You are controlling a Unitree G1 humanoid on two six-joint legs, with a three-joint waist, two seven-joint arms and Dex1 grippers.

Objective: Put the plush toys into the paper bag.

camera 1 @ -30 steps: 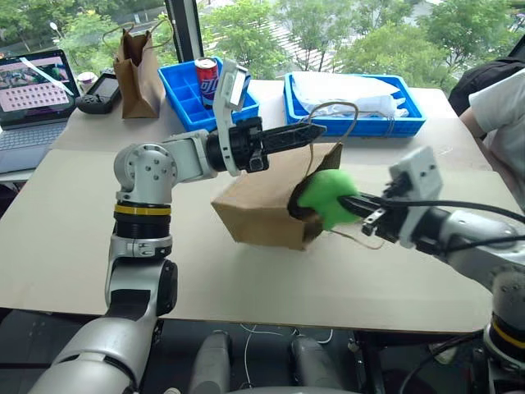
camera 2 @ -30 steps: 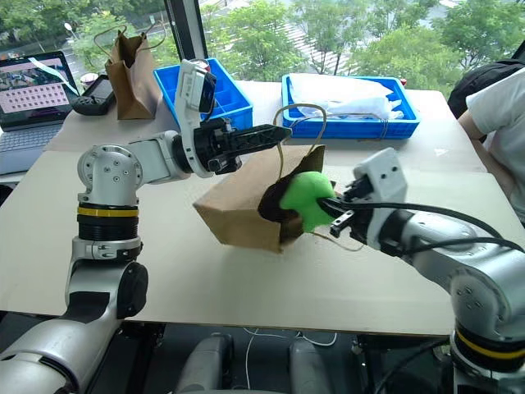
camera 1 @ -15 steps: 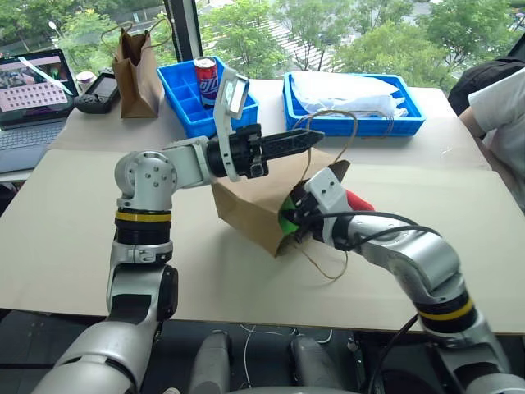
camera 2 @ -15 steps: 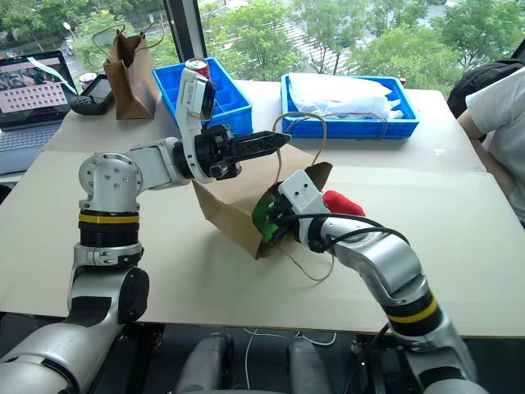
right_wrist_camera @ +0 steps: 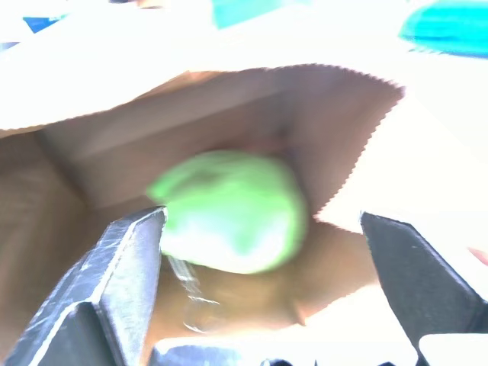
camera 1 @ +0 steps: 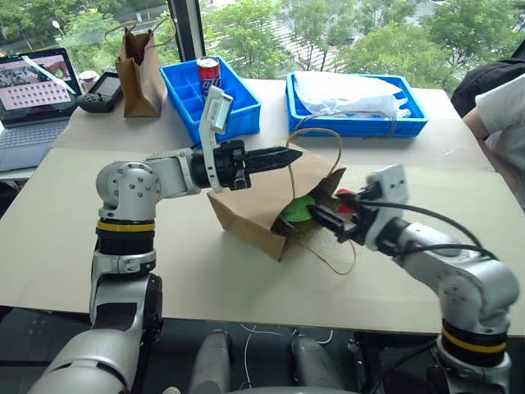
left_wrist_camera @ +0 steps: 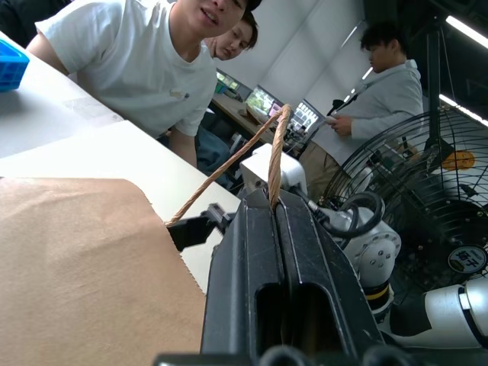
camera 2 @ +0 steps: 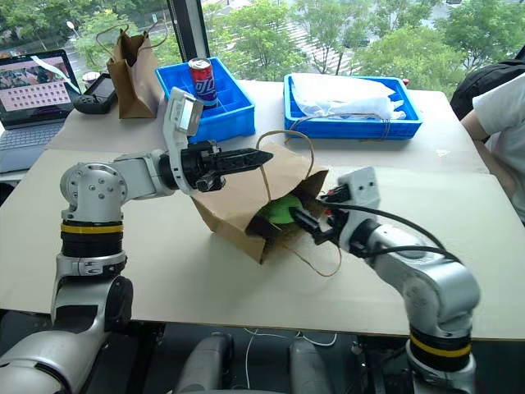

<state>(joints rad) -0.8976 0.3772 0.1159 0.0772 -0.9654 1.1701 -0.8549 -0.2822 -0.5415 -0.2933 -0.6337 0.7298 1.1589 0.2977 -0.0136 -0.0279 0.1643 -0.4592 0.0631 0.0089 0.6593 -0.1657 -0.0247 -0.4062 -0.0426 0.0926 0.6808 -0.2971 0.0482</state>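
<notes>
The paper bag [camera 1: 250, 205] lies on its side on the table with its mouth toward my right arm. My left gripper [camera 1: 287, 155] is shut on one twine handle [left_wrist_camera: 272, 156] and holds the mouth up. The green plush [camera 1: 297, 208] rests just inside the mouth, seen between the wide fingers in the right wrist view [right_wrist_camera: 232, 210]. My right gripper [camera 1: 325, 220] is open with its fingertips in the mouth, apart from the plush. The red chili plush [camera 1: 346, 199] peeks out behind that gripper, beside the bag on the table.
At the back left stand a narrower brown bag [camera 1: 139, 70] and a laptop [camera 1: 33, 90]. A blue bin [camera 1: 184, 98] holds a soda can [camera 1: 208, 72]. A blue tray [camera 1: 410, 123] holds white plastic. A person [camera 1: 500, 107] sits at the right edge.
My right gripper carried the green plush into the bag's mouth, opened, and drew back, leaving the plush inside. My left gripper, still on the handle, sank a little.
</notes>
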